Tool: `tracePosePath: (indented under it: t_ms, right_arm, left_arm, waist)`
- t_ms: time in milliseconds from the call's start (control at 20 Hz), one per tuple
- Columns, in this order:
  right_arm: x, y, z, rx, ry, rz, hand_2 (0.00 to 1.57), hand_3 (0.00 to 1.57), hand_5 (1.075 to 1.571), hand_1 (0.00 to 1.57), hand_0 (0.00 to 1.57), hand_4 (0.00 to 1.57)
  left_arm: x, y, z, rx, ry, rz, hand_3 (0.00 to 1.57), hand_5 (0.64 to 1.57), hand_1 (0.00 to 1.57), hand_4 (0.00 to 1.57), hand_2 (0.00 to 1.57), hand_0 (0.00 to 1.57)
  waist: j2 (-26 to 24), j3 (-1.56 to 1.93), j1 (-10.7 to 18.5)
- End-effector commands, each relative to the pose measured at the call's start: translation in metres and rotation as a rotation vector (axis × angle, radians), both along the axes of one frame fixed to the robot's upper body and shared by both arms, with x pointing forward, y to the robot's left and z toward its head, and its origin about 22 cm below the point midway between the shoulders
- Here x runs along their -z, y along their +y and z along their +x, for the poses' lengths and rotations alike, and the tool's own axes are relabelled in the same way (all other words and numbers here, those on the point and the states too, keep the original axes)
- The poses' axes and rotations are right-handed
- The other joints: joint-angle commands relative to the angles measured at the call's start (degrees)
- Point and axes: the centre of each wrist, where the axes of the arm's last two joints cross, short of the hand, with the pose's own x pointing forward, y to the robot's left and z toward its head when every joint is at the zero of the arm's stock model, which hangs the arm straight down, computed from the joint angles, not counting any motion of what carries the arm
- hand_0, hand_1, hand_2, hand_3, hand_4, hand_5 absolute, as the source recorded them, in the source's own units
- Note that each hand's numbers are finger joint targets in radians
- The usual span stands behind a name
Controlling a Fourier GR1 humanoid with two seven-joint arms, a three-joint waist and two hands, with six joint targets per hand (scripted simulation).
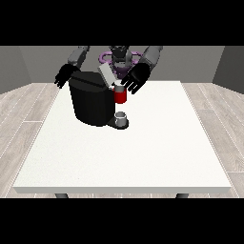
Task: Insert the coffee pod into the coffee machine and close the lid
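Pod [117, 86] small, pale, at top opening of red brew head [120, 96]; cannot tell whether seated or resting on rim. Lid [106, 74] grey, raised, tilted back toward view's left. Coffee machine [91, 99] black, on white table [124, 152]. Small grey cup [121, 117] on drip base below brew head. Hand at view's right [135, 79] just beside pod, fingers spread, relaxed. Hand at view's left [64, 75] behind machine's rear corner, fingers straight, spread, holding nothing.
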Motion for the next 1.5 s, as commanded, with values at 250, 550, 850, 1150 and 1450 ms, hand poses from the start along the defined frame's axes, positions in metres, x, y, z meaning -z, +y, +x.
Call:
tracePosePath:
  t_ms: [250, 550, 850, 1150, 1450]
  right_arm:
    - [0.009, 0.014, -0.001, -0.001, -0.016, -0.003, 0.00, 0.00, 1.571, 0.00, 0.00, 0.44]
    - [-0.004, -0.006, -0.001, 0.004, -0.011, 0.001, 0.00, 0.00, 1.571, 0.00, 0.00, 0.46]
    - [0.003, -0.004, 0.004, 0.020, -0.027, 0.013, 0.00, 0.00, 1.571, 0.00, 0.00, 0.41]
    - [0.010, -0.006, 0.000, 0.018, -0.010, -0.015, 0.00, 0.00, 1.571, 0.00, 0.00, 0.36]
    - [-0.002, 0.001, 0.004, 0.027, 0.041, 0.011, 0.00, 0.00, 1.571, 0.00, 0.00, 0.38]
  left_arm:
    - [-0.023, 0.003, 0.001, -0.002, -0.007, 0.049, 0.98, 1.571, 1.11, 0.41, 1.15, 1.11]
    - [0.011, 0.018, -0.003, -0.011, -0.004, 0.070, 0.96, 1.571, 1.05, 0.36, 1.12, 1.05]
    - [0.003, 0.002, -0.001, 0.045, -0.013, 0.144, 0.64, 1.571, 0.57, 0.24, 0.81, 0.57]
    - [-0.003, 0.006, -0.002, 0.049, 0.026, 0.181, 0.00, 1.571, 0.00, 0.00, 0.00, 0.00]
    - [0.010, 0.000, -0.001, 0.044, 0.035, 0.180, 0.00, 1.571, 0.00, 0.00, 0.00, 0.00]
  waist:
    - [1.20, -0.05, -0.11]
    - [-0.08, -0.08, -0.12]
    - [1.68, -0.05, 0.72]
    - [0.62, -0.04, 0.83]
    - [-1.98, -0.06, 1.14]
